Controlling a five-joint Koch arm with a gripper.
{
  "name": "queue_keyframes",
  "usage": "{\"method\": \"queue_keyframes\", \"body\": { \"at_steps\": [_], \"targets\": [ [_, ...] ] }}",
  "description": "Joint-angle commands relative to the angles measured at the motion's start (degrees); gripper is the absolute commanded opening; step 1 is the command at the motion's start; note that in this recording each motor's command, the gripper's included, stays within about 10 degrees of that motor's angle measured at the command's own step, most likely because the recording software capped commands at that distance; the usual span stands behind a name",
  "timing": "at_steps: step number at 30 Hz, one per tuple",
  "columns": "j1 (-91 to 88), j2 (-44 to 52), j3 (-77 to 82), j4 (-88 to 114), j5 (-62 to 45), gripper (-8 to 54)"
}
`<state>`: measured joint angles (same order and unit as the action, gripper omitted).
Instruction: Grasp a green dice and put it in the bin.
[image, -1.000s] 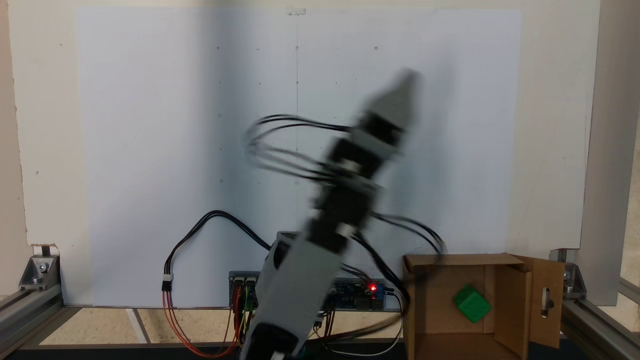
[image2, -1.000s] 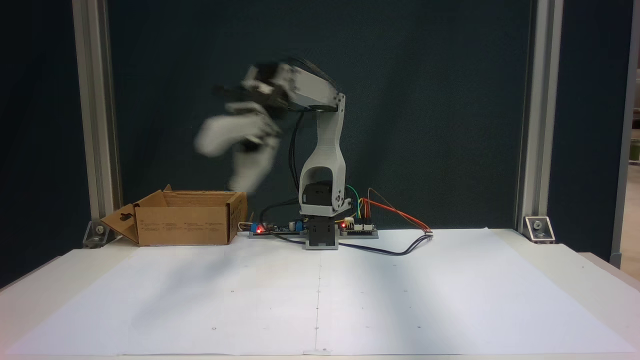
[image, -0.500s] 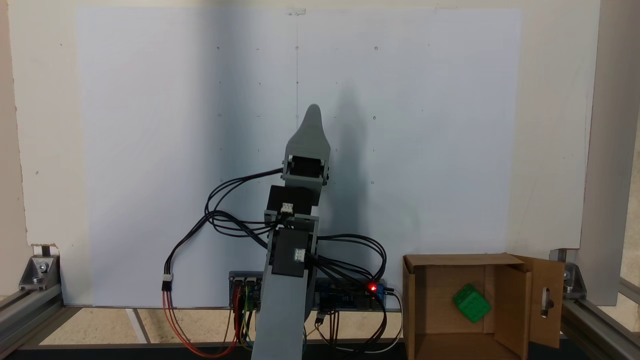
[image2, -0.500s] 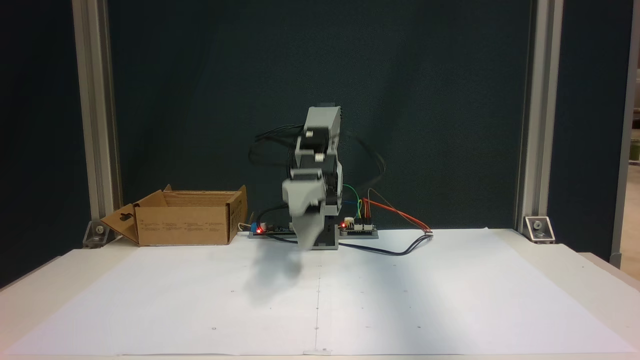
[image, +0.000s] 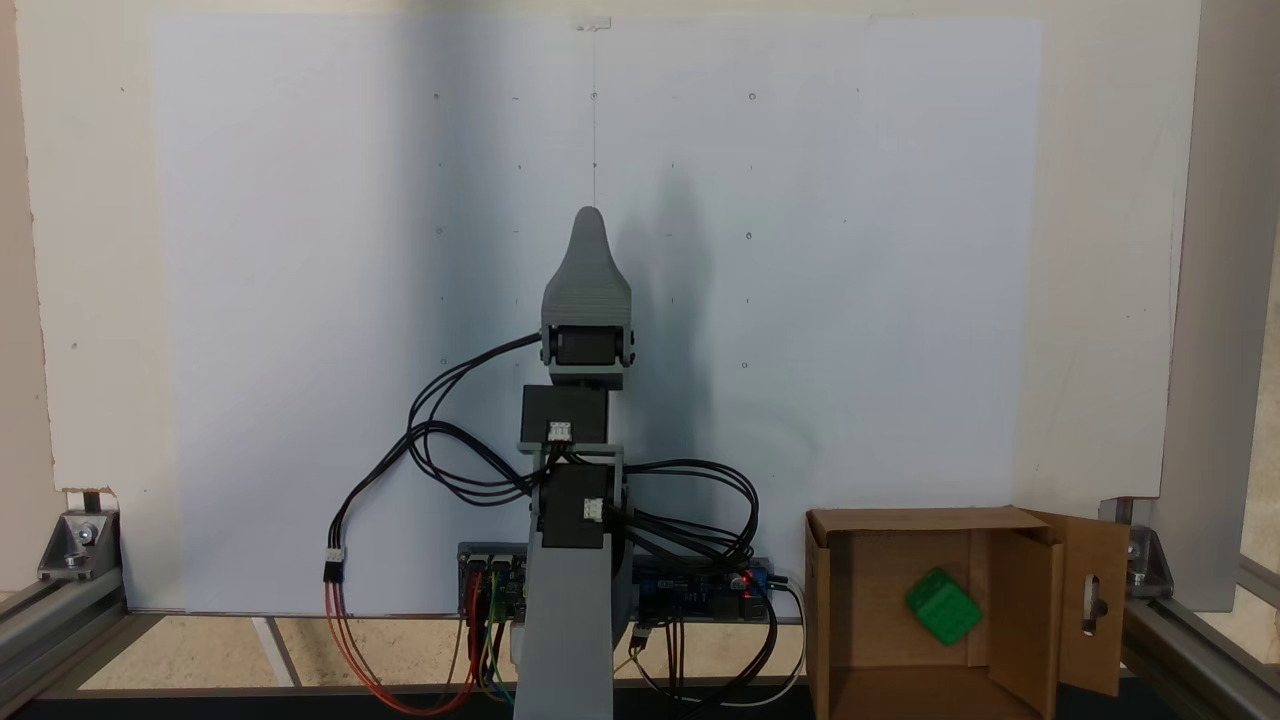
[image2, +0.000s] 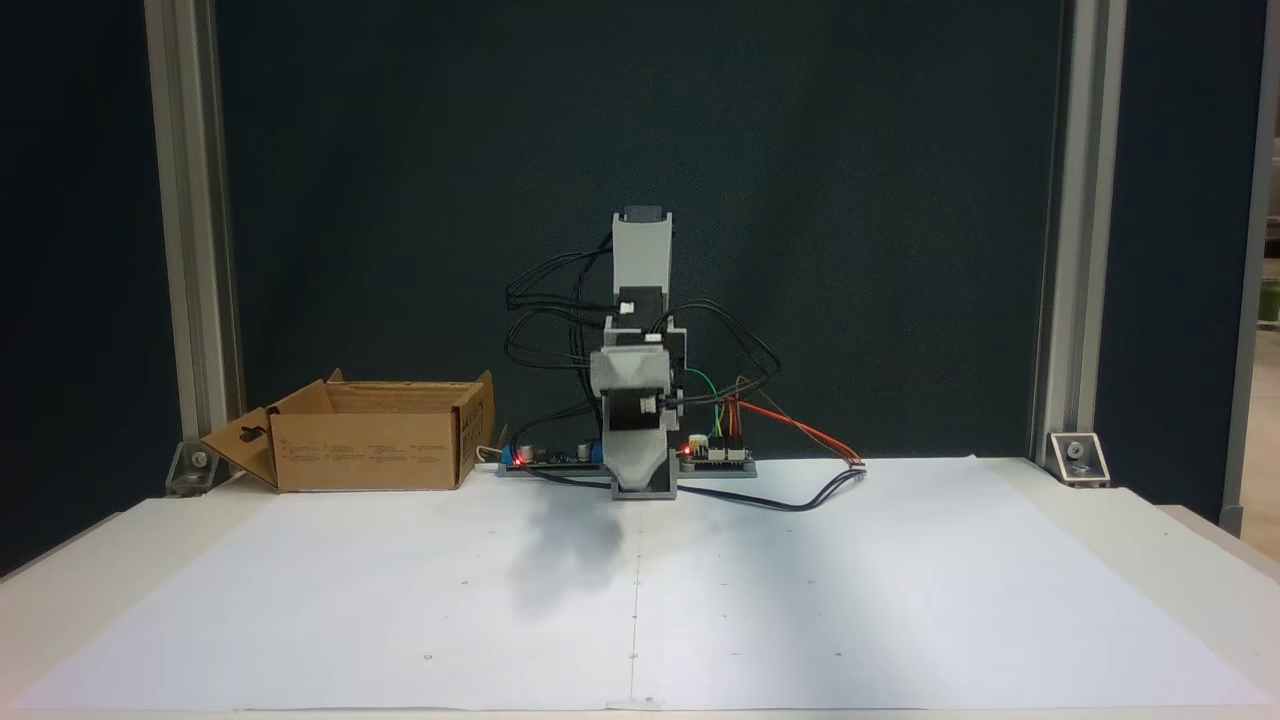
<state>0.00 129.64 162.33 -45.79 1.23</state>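
- The arm (image: 566, 600) has swung back from the bin (image: 890, 520) and now points straight down the table (image2: 900, 600).
- The green dice (image: 943, 607) sits inside the bin; job looks done.
- Jaws overlap, but they're partly open.

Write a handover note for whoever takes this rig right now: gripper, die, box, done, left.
Gripper: over the white paper sheet, centred ahead of the base, away from the bin; only one tip shows, but it is partly open. It carries nothing green.
Green dice: lying on the floor of the bin, tilted.
Bin: at the table's back corner beside the control boards, flaps open.
Done: die is in the bin.
Left: nothing visible.
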Motion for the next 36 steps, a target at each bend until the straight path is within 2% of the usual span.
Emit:
{"method": "queue_keyframes", "body": {
  "at_steps": [1, 18, 36],
  "targets": [
    [0.26, 6.24, 0.35, -9.3, 1.93, 44.2],
    [0.35, 6.24, 16.79, -47.18, 1.67, 45.4],
    [0.35, 6.06, 16.79, -47.46, 1.58, 45.3]
  ]
}}
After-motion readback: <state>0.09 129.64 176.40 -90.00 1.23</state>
